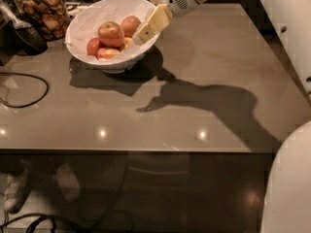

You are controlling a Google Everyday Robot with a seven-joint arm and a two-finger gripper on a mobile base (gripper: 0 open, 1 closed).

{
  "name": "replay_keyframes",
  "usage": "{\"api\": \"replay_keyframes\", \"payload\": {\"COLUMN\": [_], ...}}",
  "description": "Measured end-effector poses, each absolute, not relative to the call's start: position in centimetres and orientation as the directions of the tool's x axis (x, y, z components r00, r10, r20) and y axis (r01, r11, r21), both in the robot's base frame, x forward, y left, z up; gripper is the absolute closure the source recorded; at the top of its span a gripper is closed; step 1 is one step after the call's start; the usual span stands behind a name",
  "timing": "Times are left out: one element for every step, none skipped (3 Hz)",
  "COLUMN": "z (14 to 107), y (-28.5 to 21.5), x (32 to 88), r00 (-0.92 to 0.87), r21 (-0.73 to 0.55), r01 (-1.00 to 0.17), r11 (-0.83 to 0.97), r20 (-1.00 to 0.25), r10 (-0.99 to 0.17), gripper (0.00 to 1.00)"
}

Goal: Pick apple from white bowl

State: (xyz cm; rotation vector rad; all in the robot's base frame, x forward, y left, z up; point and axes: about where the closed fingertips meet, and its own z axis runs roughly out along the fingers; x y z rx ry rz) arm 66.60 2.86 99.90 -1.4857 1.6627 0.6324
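The white bowl (90, 18) stands at the back left of the table. It holds several apples. The largest apple (110, 33), red-orange with yellow streaks, lies on top in the middle. A smaller red apple (130, 25) lies behind it to the right, with others (108, 53) below. My gripper (145, 31) reaches in from the upper right, its cream fingers over the bowl's right rim, just right of the apples. It holds nothing that shows.
A glass jar of brown cookies (43, 12) stands left of the bowl, with a dark object (26, 38) beside it. A black cable (26, 89) loops on the table's left side. The table's front edge (146, 152) runs across the middle. My white body (286, 188) fills the right.
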Motion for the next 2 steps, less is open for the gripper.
{"api": "replay_keyframes", "payload": {"z": [100.6, 101.3], "y": [4.5, 6.2], "x": [67.5, 68.6], "r00": [0.033, 0.053], "r21": [-0.156, -0.164], "r01": [-0.972, -0.975], "r11": [0.174, 0.15], "r20": [-0.827, -0.828], "r10": [-0.561, -0.558], "gripper": [0.0, 0.0]}}
